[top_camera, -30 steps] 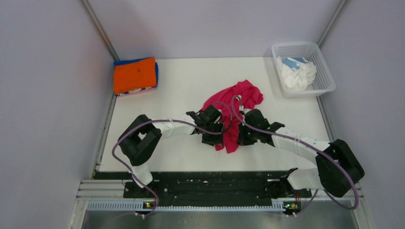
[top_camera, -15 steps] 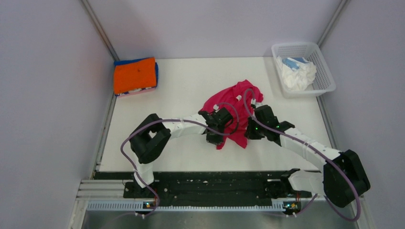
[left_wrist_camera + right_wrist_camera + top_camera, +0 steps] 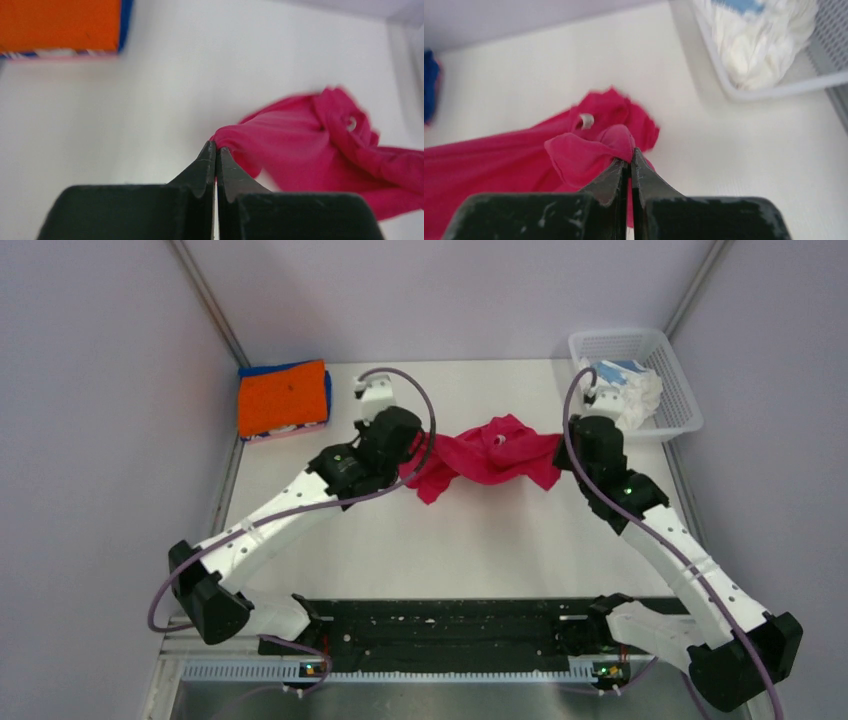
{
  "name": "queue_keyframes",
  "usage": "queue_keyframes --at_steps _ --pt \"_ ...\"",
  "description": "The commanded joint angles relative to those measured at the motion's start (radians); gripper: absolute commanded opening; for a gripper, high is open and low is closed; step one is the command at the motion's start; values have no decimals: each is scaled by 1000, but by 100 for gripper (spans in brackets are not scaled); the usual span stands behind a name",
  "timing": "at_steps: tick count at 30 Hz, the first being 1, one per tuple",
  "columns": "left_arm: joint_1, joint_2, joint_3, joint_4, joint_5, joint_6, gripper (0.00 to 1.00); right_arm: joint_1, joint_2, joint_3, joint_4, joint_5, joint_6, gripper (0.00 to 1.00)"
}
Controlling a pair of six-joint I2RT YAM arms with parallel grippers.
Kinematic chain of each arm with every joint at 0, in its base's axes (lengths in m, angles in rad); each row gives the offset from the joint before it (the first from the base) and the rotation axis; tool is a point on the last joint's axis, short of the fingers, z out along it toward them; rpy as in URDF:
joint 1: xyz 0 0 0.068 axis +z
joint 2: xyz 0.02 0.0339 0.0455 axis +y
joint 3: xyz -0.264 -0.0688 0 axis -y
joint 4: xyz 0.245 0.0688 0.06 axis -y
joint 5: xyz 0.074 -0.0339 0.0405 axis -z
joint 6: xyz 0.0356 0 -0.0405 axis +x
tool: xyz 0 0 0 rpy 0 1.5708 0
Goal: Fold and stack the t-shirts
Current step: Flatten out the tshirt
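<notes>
A crimson-pink t-shirt (image 3: 490,457) hangs stretched between both grippers above the middle of the table. My left gripper (image 3: 410,462) is shut on its left end (image 3: 235,137), and my right gripper (image 3: 565,455) is shut on its right end (image 3: 616,142). The cloth sags in bunched folds between them, its neck label (image 3: 586,120) showing. A folded orange t-shirt (image 3: 282,397) lies on a folded blue t-shirt (image 3: 326,388) at the far left corner. Crumpled white and pale blue t-shirts (image 3: 625,392) fill the basket.
The white mesh basket (image 3: 680,400) stands at the far right corner, close behind my right wrist. Grey walls close in the table (image 3: 400,540) on the left, back and right. The folded stack (image 3: 60,25) sits against the left wall.
Both arms have lifted and swung back and apart, pulling the pink t-shirt from a heap into a sagging band. The left gripper closed on the cloth during this.
</notes>
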Motion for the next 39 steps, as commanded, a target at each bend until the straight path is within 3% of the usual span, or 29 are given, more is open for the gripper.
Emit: queue_keyframes --at_steps 1,5,10,16,23,28,32,35,37,39 --pt "9 -95 144 222 -261 314 0 -8 -34 229 133 152 -141 0" --pt "9 -168 235 407 -271 560 0 -7 -48 404 187 105 -263 0" --pt "7 -272 377 448 -104 706 0 -8 -49 638 120 -82 -353 0" --pt "8 -387 461 416 184 709 0 -7 -65 842 8 -269 -328 0" --pt "7 -442 517 359 349 699 0 -8 -143 937 -16 -560 -271 0" --pt "8 -445 511 363 396 692 0 -8 -168 938 7 -595 -279 0" --pt "7 -386 503 380 310 716 0 -7 -150 902 18 -509 -305 0" --pt "7 -323 437 479 79 792 0 -8 -113 834 48 -371 -328 0" --pt "14 -257 349 634 -137 887 0 -8 -80 765 88 -258 -344 0" --pt "84 -187 287 712 -264 868 0 -8 -37 675 146 -151 -361 0"
